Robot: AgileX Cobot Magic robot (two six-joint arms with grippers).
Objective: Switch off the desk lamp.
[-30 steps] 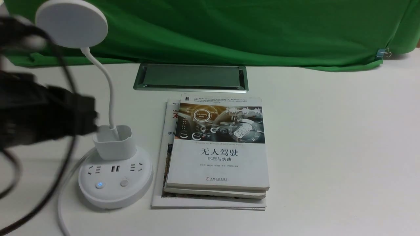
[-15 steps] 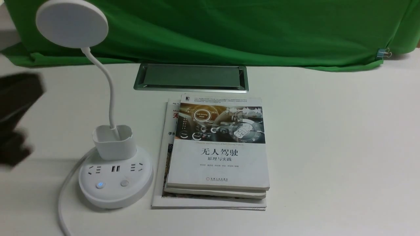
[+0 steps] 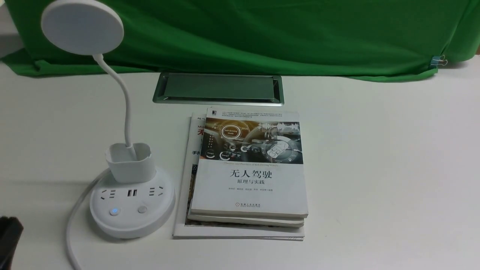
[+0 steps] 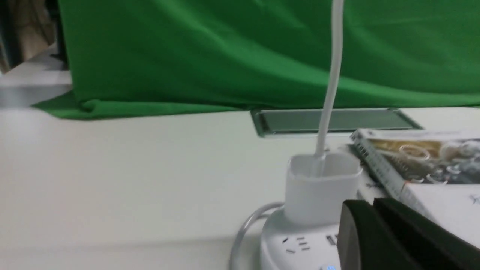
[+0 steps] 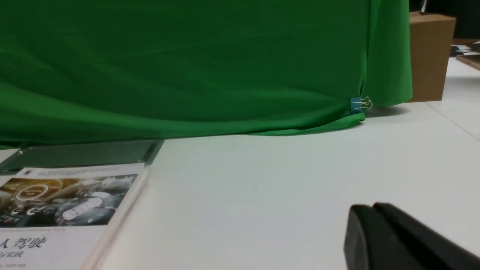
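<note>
Closed left gripper [image 3: 7, 238], lower left, is drawing back from the desk lamp; right gripper [image 5: 372, 210] idles closed.

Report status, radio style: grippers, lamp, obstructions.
Left gripper shut, empty; right gripper shut, empty. White plastic disc-headed desk lamp upright, blue light on one round base button. Stack of white-covered paperback books beside base, not covering buttons.
</note>
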